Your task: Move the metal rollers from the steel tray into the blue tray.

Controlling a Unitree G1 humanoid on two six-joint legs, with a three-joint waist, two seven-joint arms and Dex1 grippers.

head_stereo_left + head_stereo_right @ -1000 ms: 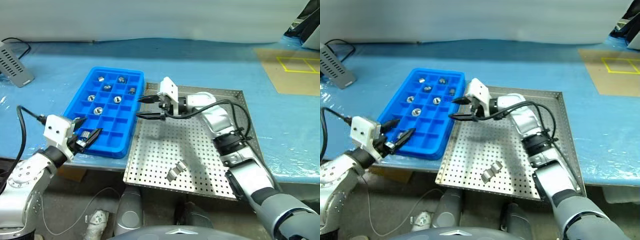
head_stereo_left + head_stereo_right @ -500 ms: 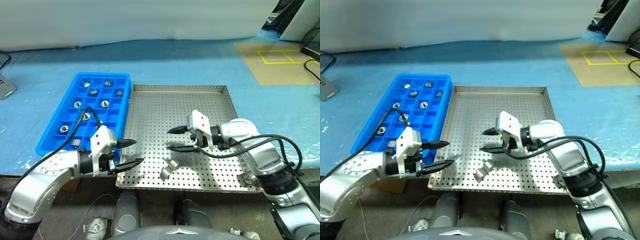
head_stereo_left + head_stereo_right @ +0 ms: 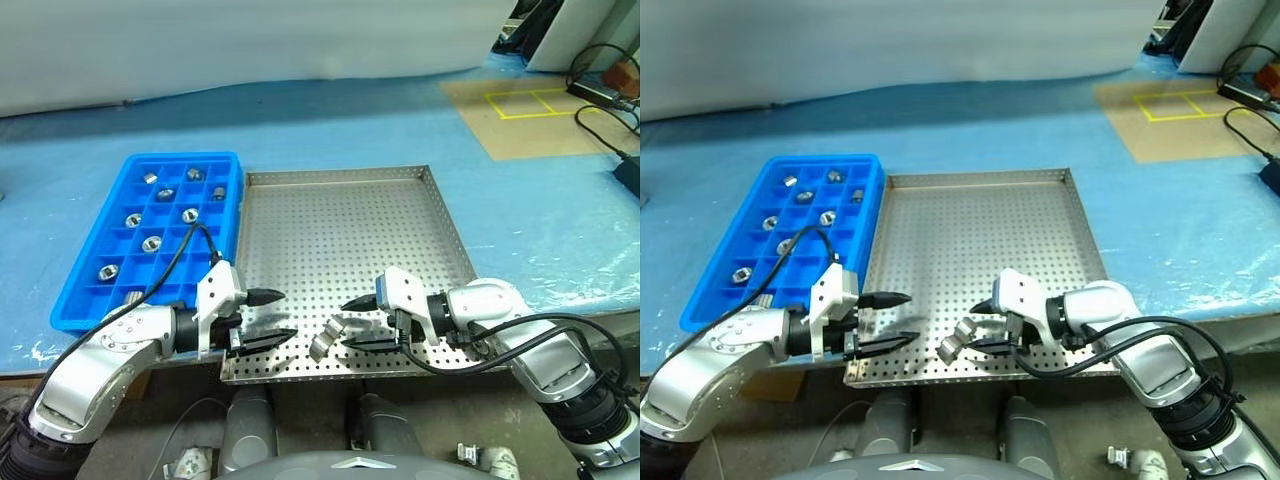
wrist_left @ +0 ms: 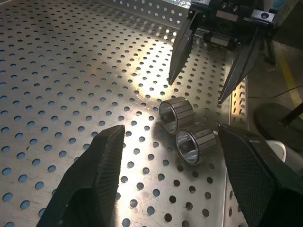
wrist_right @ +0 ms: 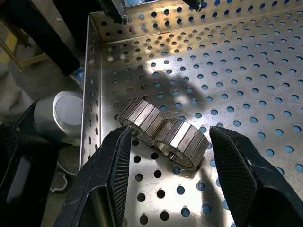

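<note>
Both arms are silver-grey, smooth rounded shells with darker black joints. A black cable loops along each forearm to the wrist. Each wrist carries a small white boxy block. The left hand (image 3: 266, 318) and the right hand (image 3: 362, 322) each end in two black, tapering, pointed fingers (image 4: 94, 175), matte and slightly textured up close. Small screws dot the right hand's black base.

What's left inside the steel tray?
Two metal rollers lying side by side, touching, near the front rim of the steel tray, between the open left gripper and open right gripper. Floor under the arms is partly visible.
</note>
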